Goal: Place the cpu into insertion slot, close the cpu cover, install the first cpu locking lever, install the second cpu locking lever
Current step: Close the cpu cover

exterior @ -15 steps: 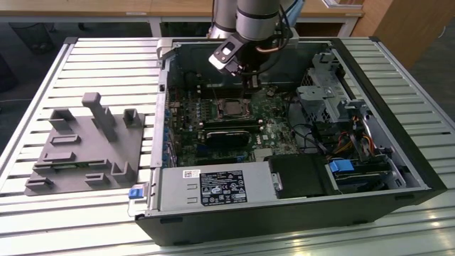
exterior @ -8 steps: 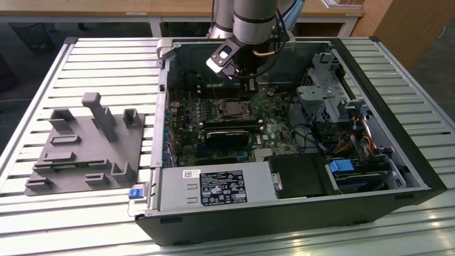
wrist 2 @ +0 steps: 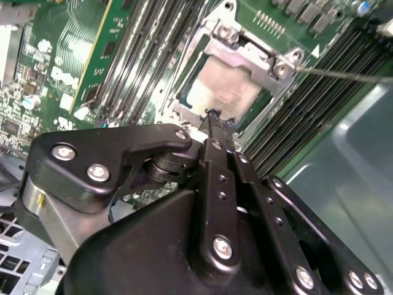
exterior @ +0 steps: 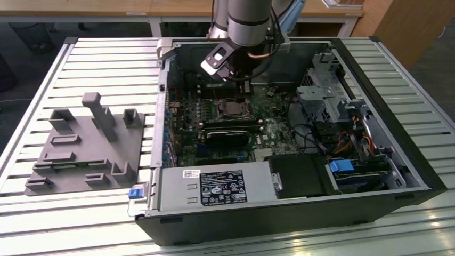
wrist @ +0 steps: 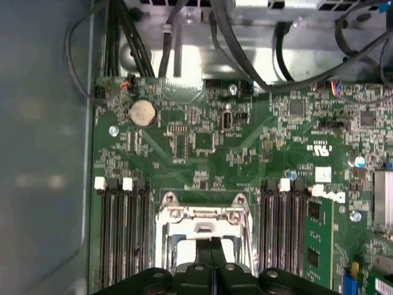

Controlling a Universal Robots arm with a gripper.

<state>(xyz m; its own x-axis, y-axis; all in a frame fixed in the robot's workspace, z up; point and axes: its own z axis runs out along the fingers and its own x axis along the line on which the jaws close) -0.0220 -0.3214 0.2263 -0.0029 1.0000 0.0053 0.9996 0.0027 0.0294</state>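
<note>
Exterior view, from its left: grey fixture block point(exterior: 85, 144) on the slatted table point(exterior: 42, 213), then the open computer case point(exterior: 398, 160). My gripper point(exterior: 226, 72) hangs over the motherboard point(exterior: 192, 122), just above the insertion slot point(exterior: 231, 109). In both wrist views my jaws are clenched tip to tip with nothing between them. The cpu point(wrist 2: 222, 92) sits in the slot, with the cpu cover point(wrist 2: 245, 56) lying over it and framing its top. A thin lever point(wrist 2: 344, 75) juts past the cover's corner. Drive cage point(exterior: 323, 88) at the exterior view's right.
</note>
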